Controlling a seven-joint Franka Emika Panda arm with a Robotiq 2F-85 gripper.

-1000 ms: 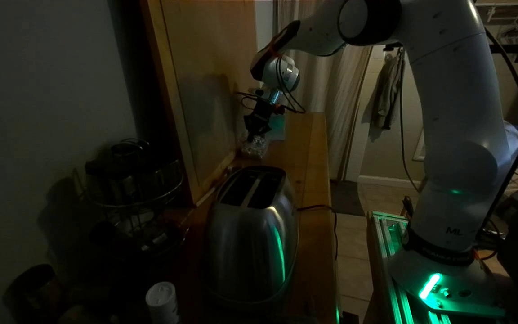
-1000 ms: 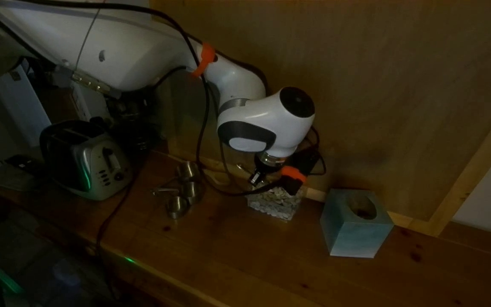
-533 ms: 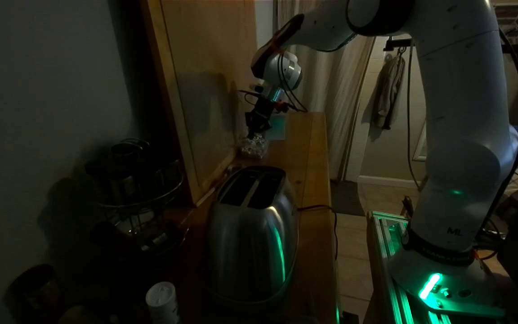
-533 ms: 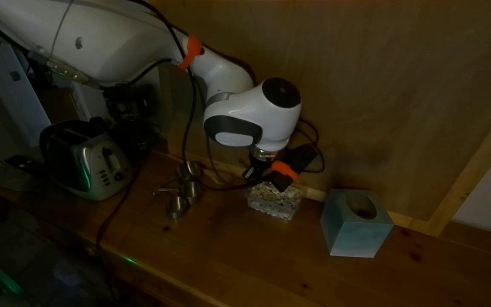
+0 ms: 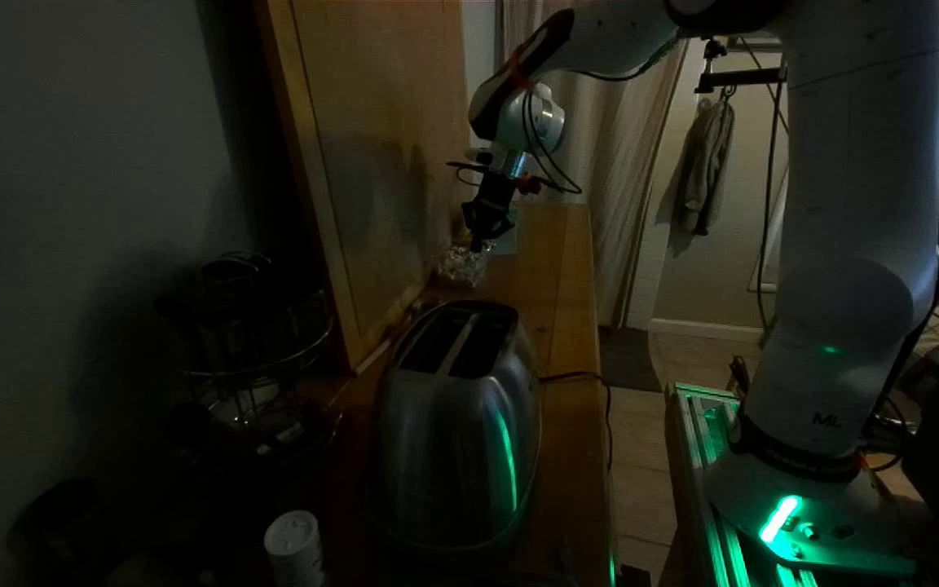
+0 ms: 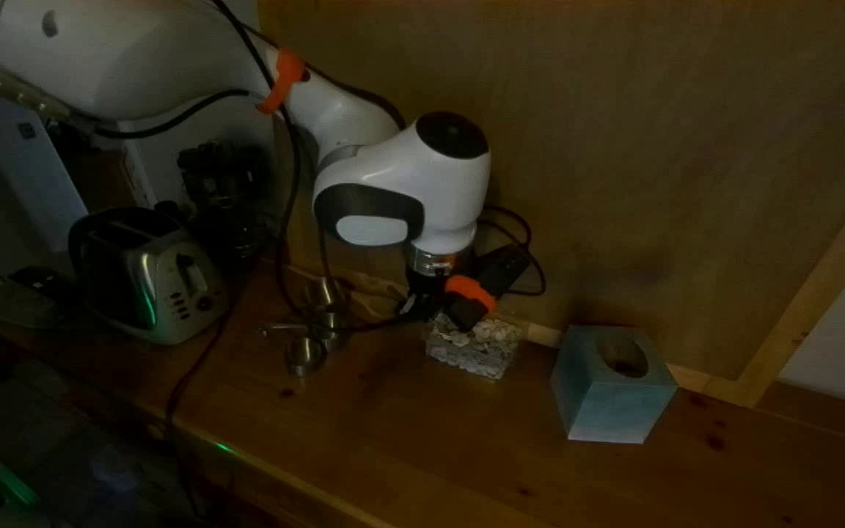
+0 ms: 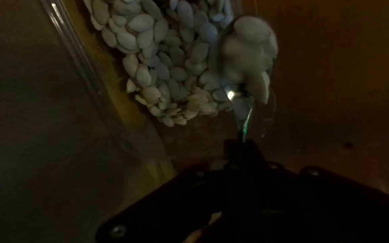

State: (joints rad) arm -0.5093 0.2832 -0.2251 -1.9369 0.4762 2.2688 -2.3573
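Note:
My gripper (image 7: pixel 241 144) is shut on a metal spoon (image 7: pixel 242 113) in the wrist view. A heap of pale flat seeds (image 7: pixel 248 50), blurred, fills the spoon's bowl. Under and beside the spoon lies a clear plastic container (image 7: pixel 83 64) with many more seeds (image 7: pixel 177 67) inside. The spoon's bowl hangs over the container's right side. Both exterior views show the container (image 6: pixel 470 359) on the wooden counter, and there the gripper (image 5: pixel 478 243) points down just above it. Darkness hides the spoon in those views.
Separate metal measuring cups (image 6: pixel 305 357) lie left of the container, and a blue tissue box (image 6: pixel 609 396) stands right of it. A wooden panel (image 6: pixel 650 183) rises behind. Farther along the counter are a toaster (image 5: pixel 457 432), its cord, a dark wire rack (image 5: pixel 249 367) and a white canister (image 5: pixel 294 542).
My arm has shifted toward the measuring cups and toaster side and risen slightly, the gripper staying shut. The container, cups and tissue box have not moved.

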